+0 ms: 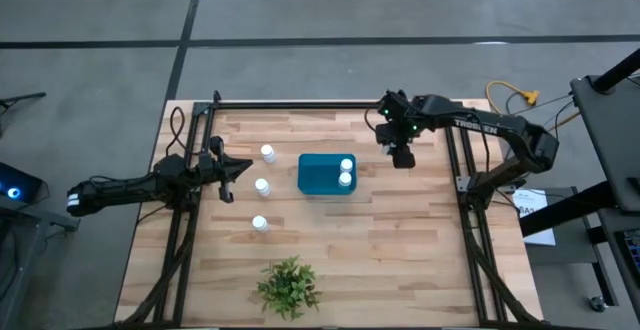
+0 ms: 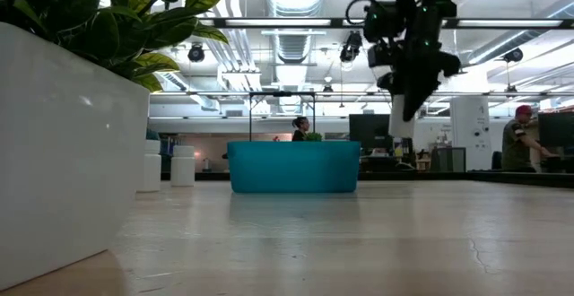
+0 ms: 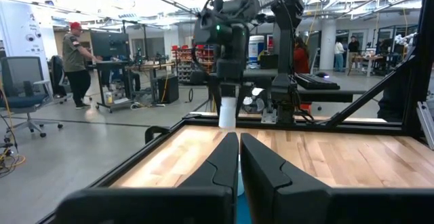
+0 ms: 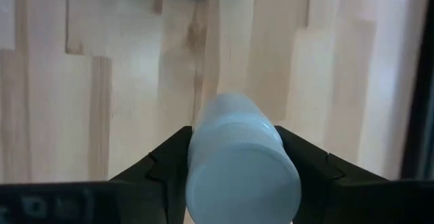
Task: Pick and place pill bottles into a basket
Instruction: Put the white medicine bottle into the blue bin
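Observation:
My right gripper point(image 1: 402, 156) is shut on a white pill bottle point(image 4: 237, 163), in the air to the right of the teal-blue basket point(image 1: 325, 174) and a little farther back. The basket stands at the table's middle with two bottles point(image 1: 346, 172) upright in its right end. Three more bottles stand on their bases left of the basket: a far one point(image 1: 268, 153), a middle one point(image 1: 262, 186) and a near one point(image 1: 259, 224). My left gripper point(image 1: 236, 167) is shut and empty, left of those bottles, pointing toward them. My right gripper pinches the bottle's upper body point(image 4: 203, 139), just under the cap, between its two fingers, one on each side. The fingers come from above, pointing down. The bottle hangs upright below them point(image 3: 228, 112), cap up, lifted clear of the table.
A green plant point(image 1: 288, 288) in a white pot point(image 2: 63, 152) stands near the table's front edge. Black frame rails point(image 1: 330, 103) run along the far and side edges. Bare wood lies right of and in front of the basket. People stand in the room beyond.

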